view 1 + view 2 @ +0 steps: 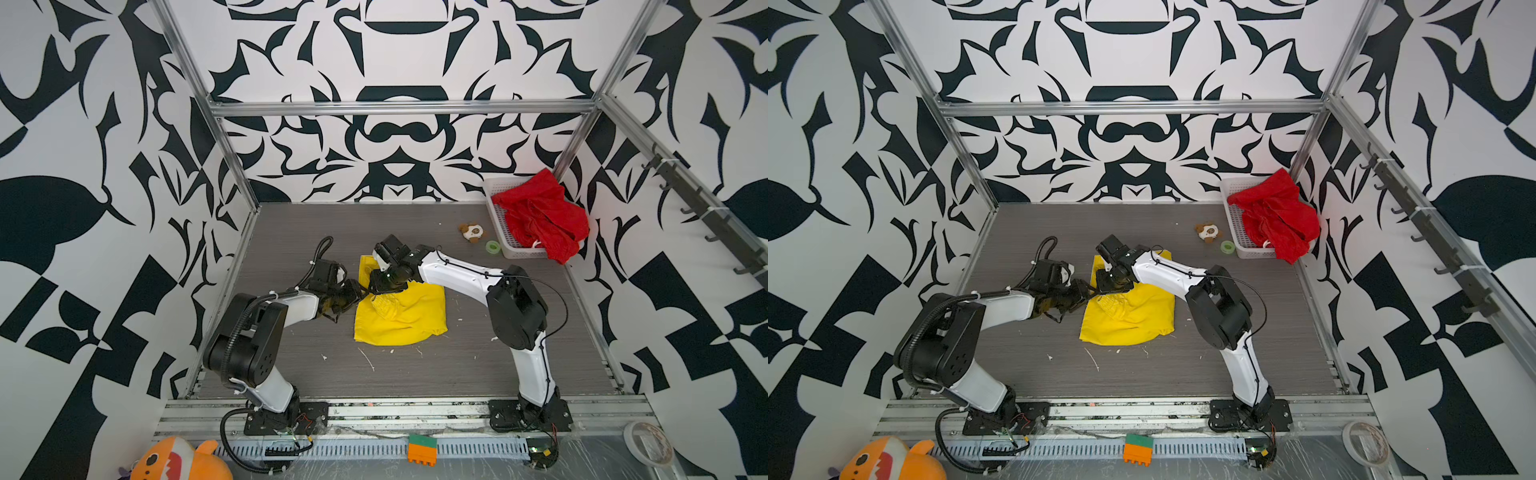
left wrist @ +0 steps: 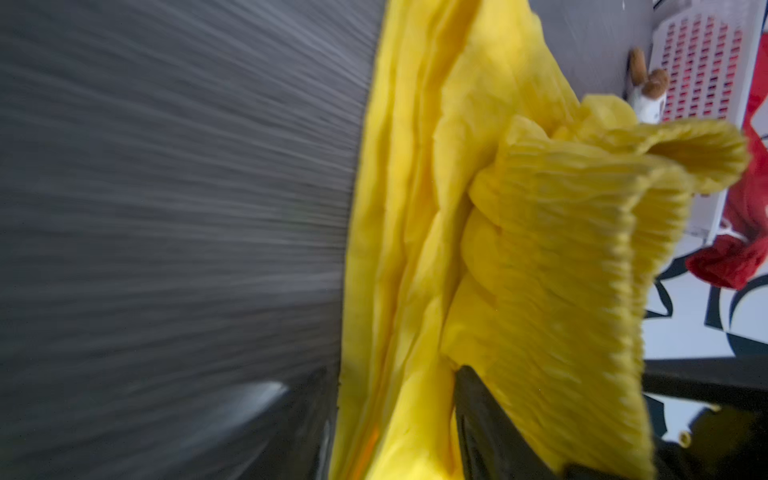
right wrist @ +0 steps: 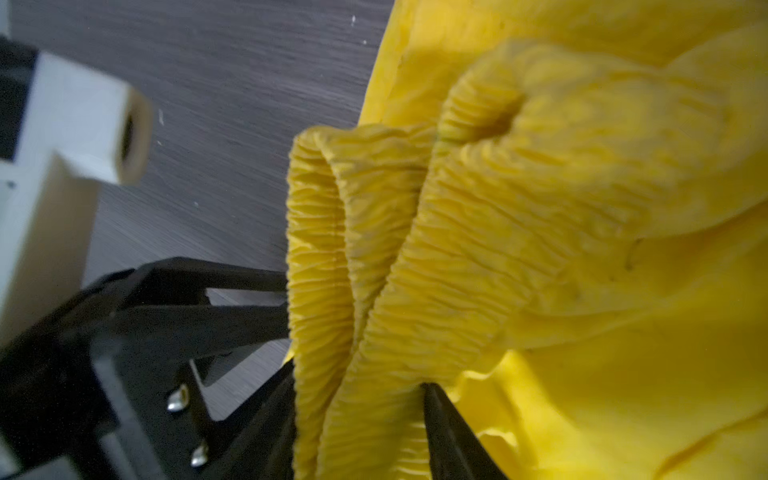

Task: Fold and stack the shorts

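Observation:
The yellow shorts [image 1: 401, 316] [image 1: 1129, 316] lie partly folded mid-table, with the ribbed waistband [image 3: 415, 249] [image 2: 582, 249] bunched and raised at their left edge. At that bunch both grippers meet. My left gripper [image 1: 357, 297] [image 2: 386, 424] comes in from the left, its jaws apart with loose yellow fabric between them. My right gripper [image 1: 384, 291] [image 3: 361, 424] reaches across from the right, jaws also apart around the waistband folds. The red shorts [image 1: 540, 216] [image 1: 1279, 216] hang crumpled over a white mesh basket [image 1: 498, 224] at the back right.
A small brown-and-white plush toy [image 1: 471, 232] and a green tape roll [image 1: 493, 247] lie left of the basket. Metal frame rails border the table. An orange shark plush [image 1: 178, 461], an orange-green block [image 1: 422, 449] and a tape roll [image 1: 648, 442] sit in front of the arm bases.

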`<state>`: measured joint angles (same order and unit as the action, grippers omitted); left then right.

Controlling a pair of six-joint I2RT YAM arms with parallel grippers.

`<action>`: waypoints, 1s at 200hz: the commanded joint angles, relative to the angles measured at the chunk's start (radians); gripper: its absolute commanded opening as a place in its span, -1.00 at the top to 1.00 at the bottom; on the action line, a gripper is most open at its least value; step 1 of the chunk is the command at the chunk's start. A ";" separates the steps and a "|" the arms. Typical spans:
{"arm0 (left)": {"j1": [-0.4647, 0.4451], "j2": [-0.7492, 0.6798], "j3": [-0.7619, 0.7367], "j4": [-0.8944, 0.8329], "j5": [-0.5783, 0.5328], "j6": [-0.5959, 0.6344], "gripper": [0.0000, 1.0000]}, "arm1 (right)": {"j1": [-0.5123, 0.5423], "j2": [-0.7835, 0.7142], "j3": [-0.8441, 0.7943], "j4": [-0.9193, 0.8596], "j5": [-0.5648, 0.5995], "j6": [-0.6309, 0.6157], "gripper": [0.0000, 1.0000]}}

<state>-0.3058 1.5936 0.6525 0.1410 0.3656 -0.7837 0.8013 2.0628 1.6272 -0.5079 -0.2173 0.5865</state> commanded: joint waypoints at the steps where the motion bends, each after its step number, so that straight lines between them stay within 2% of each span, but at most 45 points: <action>1: 0.036 -0.069 -0.038 -0.038 0.015 -0.016 -0.18 | 0.004 -0.128 -0.013 0.078 -0.042 -0.001 -0.10; 17: 0.063 -0.129 -0.062 -0.015 0.037 -0.038 -0.32 | -0.003 -0.199 -0.049 0.088 -0.055 -0.010 -0.12; 41: 0.115 -0.199 -0.117 0.070 0.102 -0.100 -0.42 | -0.027 -0.306 -0.155 0.151 -0.076 0.008 -0.13; 61: 0.132 -0.219 -0.143 0.126 0.147 -0.128 -0.48 | -0.042 -0.333 -0.218 0.168 -0.028 0.012 -0.01; 115: 0.134 -0.103 -0.169 0.266 0.226 -0.183 -0.56 | -0.045 -0.162 -0.198 0.173 -0.019 0.029 0.56; 162: 0.133 0.018 -0.171 0.337 0.252 -0.200 -0.53 | -0.053 -0.038 -0.194 0.210 -0.032 0.069 0.78; 200: 0.132 0.091 -0.157 0.368 0.271 -0.199 -0.50 | -0.051 0.008 -0.215 0.267 -0.074 0.104 0.88</action>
<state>-0.1741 1.6253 0.4934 0.4992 0.6300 -0.9726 0.7502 2.0750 1.4235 -0.3069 -0.2607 0.6544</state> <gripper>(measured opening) 0.755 0.070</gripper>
